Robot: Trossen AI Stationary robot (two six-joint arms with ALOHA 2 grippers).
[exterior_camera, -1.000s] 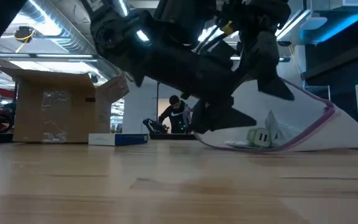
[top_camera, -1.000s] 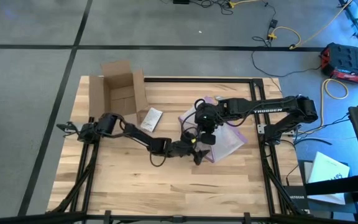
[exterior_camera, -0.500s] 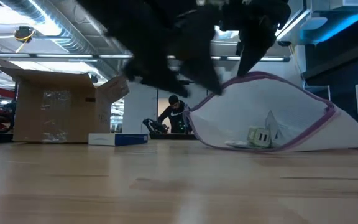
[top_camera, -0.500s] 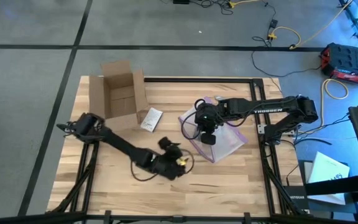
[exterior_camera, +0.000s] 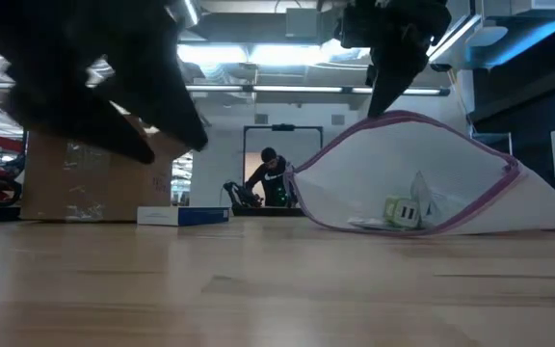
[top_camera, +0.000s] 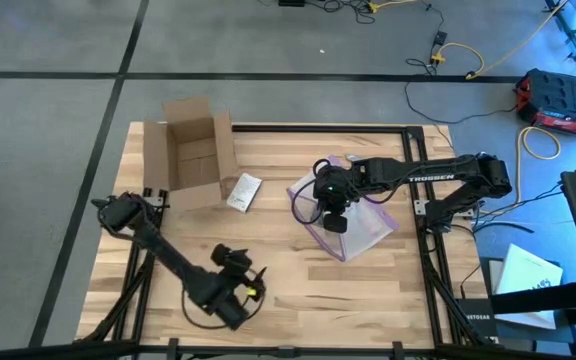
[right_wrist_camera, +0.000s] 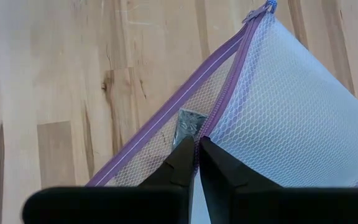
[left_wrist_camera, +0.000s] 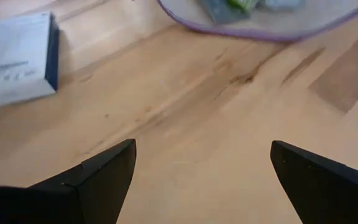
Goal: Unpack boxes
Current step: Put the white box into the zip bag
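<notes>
Change since earlier: the left gripper [top_camera: 243, 291] has drawn back from the mouth of the bag [top_camera: 353, 225] toward the table's near edge; the right gripper [top_camera: 330, 212] has stayed clamped on the bag's rim; the box has not moved.

High view, box: the brown cardboard box [top_camera: 186, 150] sits at the far left corner of the table [top_camera: 368, 290], flaps spread open.
High view, small packet: a pale flat packet [top_camera: 241, 191] lies just beside the box.
High view, left arm: stretched low over the near left part of the table, well apart from box and bag.
High view, right arm: reaches in from the right, its gripper over the bag's purple edge.

Low view, bag: its mouth is lifted into an arch [exterior_camera: 412, 173]; small items lie inside.
Low view, box: stands at the left [exterior_camera: 85, 178], partly behind a dark blurred arm.
Low view, room: a person [exterior_camera: 268, 178] far behind.

Left wrist view, tool: fingers [left_wrist_camera: 98, 177] spread wide over bare wood, holding nothing.
Left wrist view, packet: seen at the corner [left_wrist_camera: 17, 59].

Right wrist view, tool: fingers [right_wrist_camera: 182, 162] pinched together on the bag's purple zip edge [right_wrist_camera: 219, 93].
</notes>
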